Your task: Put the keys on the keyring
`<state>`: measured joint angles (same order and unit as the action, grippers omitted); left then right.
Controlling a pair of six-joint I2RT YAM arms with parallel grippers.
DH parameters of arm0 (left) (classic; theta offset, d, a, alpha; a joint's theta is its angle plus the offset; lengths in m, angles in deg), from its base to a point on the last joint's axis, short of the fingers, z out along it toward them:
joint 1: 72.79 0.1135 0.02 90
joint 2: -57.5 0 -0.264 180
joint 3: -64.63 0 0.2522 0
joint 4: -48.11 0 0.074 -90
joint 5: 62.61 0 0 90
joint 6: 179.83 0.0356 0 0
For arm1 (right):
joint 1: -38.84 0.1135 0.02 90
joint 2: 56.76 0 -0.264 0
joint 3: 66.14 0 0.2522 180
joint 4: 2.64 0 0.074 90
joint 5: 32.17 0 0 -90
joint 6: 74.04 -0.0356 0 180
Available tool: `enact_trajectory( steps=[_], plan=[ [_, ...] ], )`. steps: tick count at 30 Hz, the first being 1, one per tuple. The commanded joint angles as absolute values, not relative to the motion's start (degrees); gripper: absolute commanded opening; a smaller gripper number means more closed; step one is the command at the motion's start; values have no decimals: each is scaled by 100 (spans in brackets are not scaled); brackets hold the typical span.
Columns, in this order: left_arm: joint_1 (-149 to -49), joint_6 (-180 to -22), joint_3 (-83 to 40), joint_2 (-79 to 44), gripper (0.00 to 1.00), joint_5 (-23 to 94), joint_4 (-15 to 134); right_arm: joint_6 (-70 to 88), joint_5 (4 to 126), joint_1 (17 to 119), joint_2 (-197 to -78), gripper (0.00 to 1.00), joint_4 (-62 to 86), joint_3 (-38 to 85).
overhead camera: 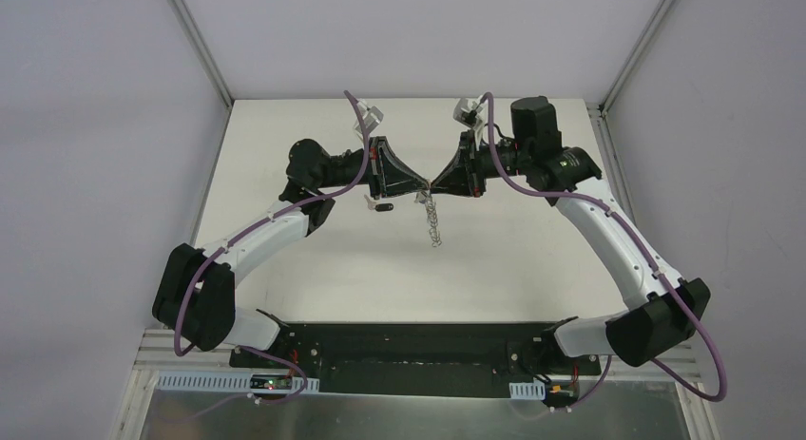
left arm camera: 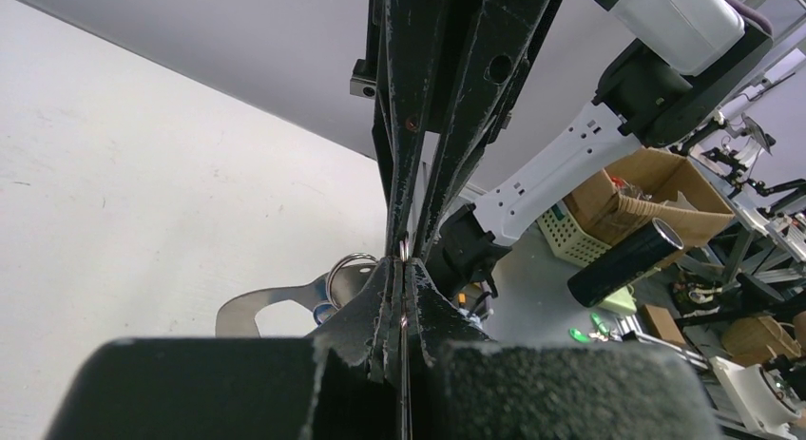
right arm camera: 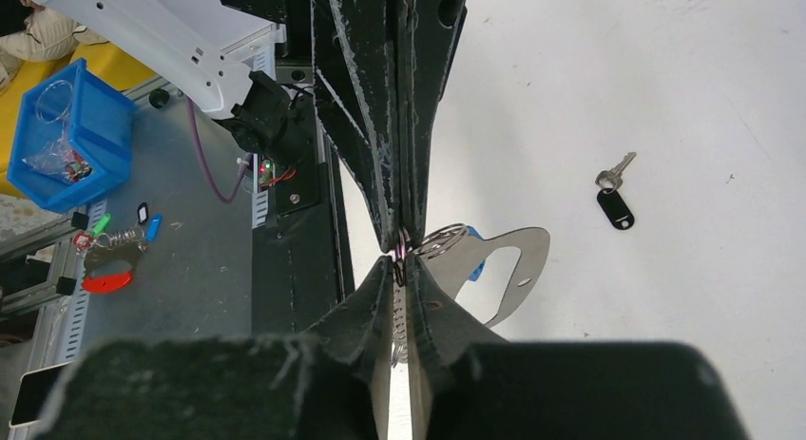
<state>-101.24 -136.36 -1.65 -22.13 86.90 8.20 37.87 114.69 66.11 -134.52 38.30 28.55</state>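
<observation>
- The left claw is pressed tight together on a thin metal part of the keyring, holding it up off the bench. The keyring's flat silver loop sticks out just behind the tips.
- The right claw meets it tip to tip, its fingers a narrow slit apart around the same spot. I cannot tell whether it grips yet.
- The chain of clips dangles straight beneath both claws. A blue tag and a split ring sit against the loop beside the tips.
- The step looks like a second grip. Seat the right claw firmly beside the left's hold, not on its pads, before either lets go.
- Move slowly, because the hanging chain will probably swing and twist the loop.
- The black-tagged key lies on the bench, well off to the side of the right claw, and is likely not yet threaded.
</observation>
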Motion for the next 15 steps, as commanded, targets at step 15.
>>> enact_trajectory(
  steps=[15],
  plan=[
    [-10140,-9542,-823,-1658,31,8838,5016,6206,9356,7397,-13150,0,4845,2787]
  ],
)
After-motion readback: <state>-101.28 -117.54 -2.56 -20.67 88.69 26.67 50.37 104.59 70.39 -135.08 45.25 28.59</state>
